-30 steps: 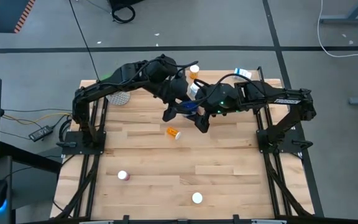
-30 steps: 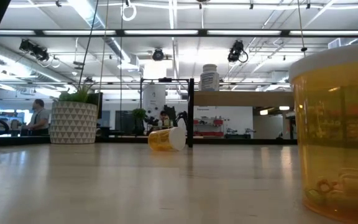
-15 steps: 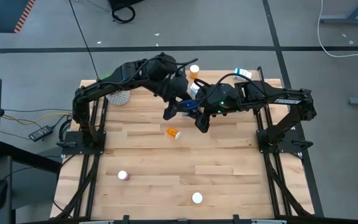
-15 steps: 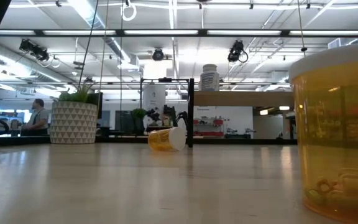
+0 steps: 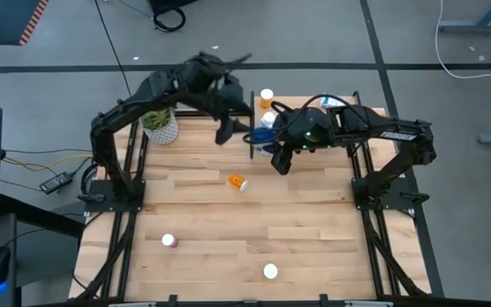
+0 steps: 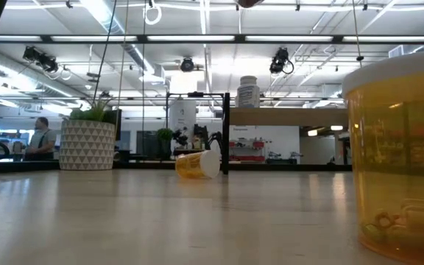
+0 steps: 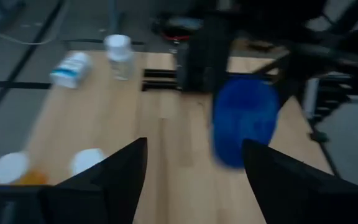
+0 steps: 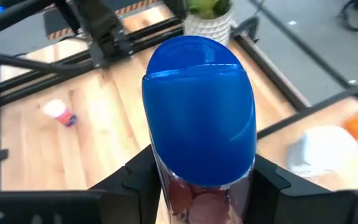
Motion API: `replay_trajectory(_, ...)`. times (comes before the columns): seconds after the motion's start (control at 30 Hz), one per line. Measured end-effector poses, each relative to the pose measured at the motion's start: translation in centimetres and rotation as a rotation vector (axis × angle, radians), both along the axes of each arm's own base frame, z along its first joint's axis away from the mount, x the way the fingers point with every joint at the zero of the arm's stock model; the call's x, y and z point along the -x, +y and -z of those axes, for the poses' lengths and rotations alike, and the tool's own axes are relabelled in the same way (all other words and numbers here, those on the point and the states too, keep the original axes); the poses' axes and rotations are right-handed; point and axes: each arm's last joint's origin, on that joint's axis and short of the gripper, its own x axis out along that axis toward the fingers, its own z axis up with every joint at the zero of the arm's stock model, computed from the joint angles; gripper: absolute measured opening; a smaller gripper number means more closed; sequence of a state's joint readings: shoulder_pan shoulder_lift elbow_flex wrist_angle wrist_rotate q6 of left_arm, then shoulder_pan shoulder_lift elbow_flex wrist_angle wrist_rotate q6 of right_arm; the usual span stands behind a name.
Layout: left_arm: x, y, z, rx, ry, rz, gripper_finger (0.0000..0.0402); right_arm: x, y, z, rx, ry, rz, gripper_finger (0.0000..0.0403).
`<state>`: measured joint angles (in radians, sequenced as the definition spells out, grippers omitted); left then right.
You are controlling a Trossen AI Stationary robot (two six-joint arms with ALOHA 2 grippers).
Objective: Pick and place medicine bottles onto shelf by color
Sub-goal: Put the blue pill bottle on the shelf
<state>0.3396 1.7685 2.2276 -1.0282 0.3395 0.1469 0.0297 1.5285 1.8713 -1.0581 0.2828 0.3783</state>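
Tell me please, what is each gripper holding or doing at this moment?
Left gripper: open, empty.
Right gripper: shut on the rounded blue-capped medicine bottle, beside the light wooden shelf.

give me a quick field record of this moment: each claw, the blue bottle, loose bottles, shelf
left claw: open, empty, above the table's far edge
right claw: shut on the blue bottle, by the shelf
blue bottle: upright between the right claw's fingers
orange bottle: on its side, mid table
white-capped bottles: one near left, one near centre, standing
shelf: far side of table, bottle standing on top
plant: far left corner
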Motion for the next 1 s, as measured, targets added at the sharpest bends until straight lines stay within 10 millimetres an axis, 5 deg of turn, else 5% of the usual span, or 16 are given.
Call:
replay_trajectory(0.3,2.7,2.5,-1.3,-0.025,-0.03,-0.131,0.0264,1.9,-2.9,-1.2,0.184,-0.033,0.309,0.0168)
replay_trajectory(0.53,3.2,3.3,-1.6,-0.016,-0.048,-0.174,0.0261,2.6,-6.7,-1.0,0.155,-0.037,0.513,0.0168)
replay_trajectory(1.0,5.7,4.7,-2.9,-0.063,-0.085,-0.23,0.0251,1.6,-11.5,5.4,0.09,-0.047,0.69,0.0168)
